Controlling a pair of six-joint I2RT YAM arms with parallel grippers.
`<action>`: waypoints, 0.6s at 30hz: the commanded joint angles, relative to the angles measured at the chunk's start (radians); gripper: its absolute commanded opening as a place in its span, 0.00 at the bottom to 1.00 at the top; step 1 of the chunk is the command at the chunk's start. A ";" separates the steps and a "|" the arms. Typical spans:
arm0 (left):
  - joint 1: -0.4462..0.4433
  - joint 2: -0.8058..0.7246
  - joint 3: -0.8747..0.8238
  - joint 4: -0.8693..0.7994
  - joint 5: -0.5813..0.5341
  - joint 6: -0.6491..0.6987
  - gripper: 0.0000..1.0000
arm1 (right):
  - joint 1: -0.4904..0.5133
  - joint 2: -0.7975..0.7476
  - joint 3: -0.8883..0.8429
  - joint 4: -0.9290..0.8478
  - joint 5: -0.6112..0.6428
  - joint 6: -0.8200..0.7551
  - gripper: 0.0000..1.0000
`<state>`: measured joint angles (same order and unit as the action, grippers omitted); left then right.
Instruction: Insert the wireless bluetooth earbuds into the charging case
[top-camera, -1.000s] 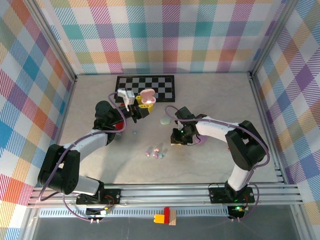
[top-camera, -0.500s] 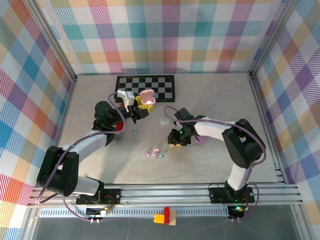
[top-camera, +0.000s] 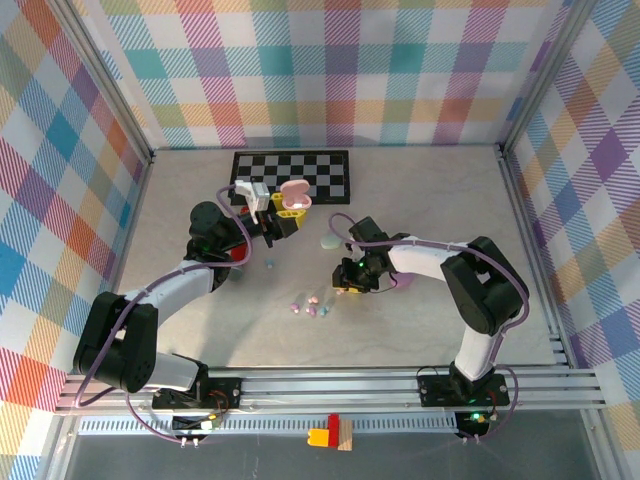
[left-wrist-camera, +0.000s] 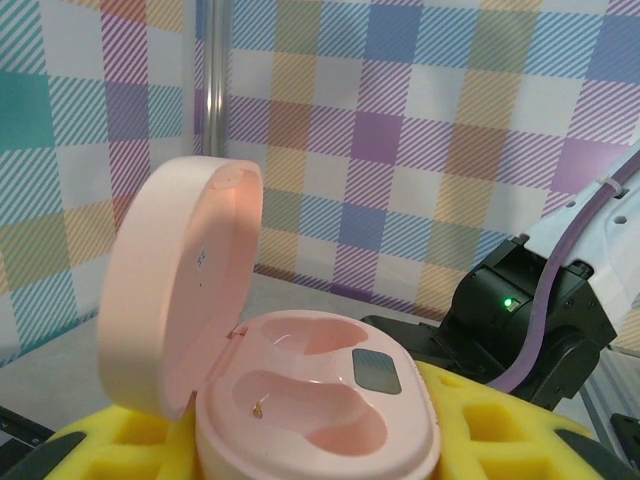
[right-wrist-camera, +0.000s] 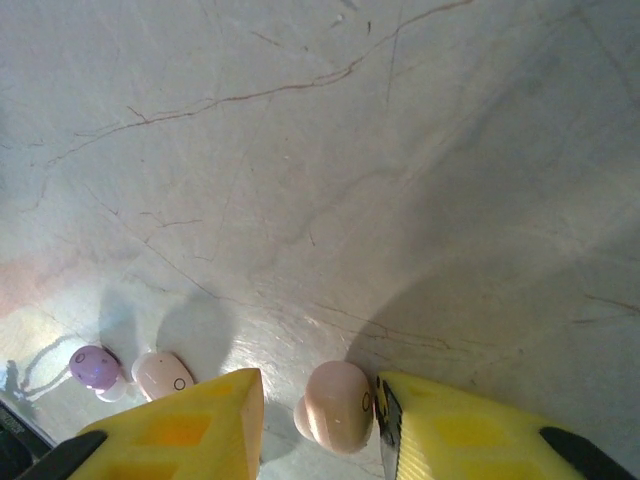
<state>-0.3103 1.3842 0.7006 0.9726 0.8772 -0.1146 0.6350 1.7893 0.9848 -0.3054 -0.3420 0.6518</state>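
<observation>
Pick-up in hand: right jaws stood spread astride a pale pink bean-shaped earbud (right-wrist-camera: 335, 418), seemingly not yet touching it; closing was due. Meanwhile left jaws pinched the open pink pebble-shaped charging case (left-wrist-camera: 320, 400).

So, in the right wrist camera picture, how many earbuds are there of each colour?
Lilac earbud: 1
Pale pink earbud: 2, the second lying between the fingers
Total: 3
</observation>
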 joint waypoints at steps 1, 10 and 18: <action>0.004 -0.020 -0.003 0.021 0.010 0.013 0.37 | 0.005 0.036 -0.013 0.028 -0.035 0.017 0.36; 0.004 -0.022 -0.001 0.012 0.009 0.018 0.37 | 0.005 -0.016 -0.021 0.050 -0.051 0.033 0.29; 0.004 -0.017 0.004 0.014 0.013 0.016 0.37 | 0.005 -0.009 -0.037 0.097 -0.074 0.065 0.27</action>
<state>-0.3103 1.3842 0.7006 0.9699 0.8772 -0.1143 0.6350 1.7912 0.9607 -0.2363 -0.3882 0.6968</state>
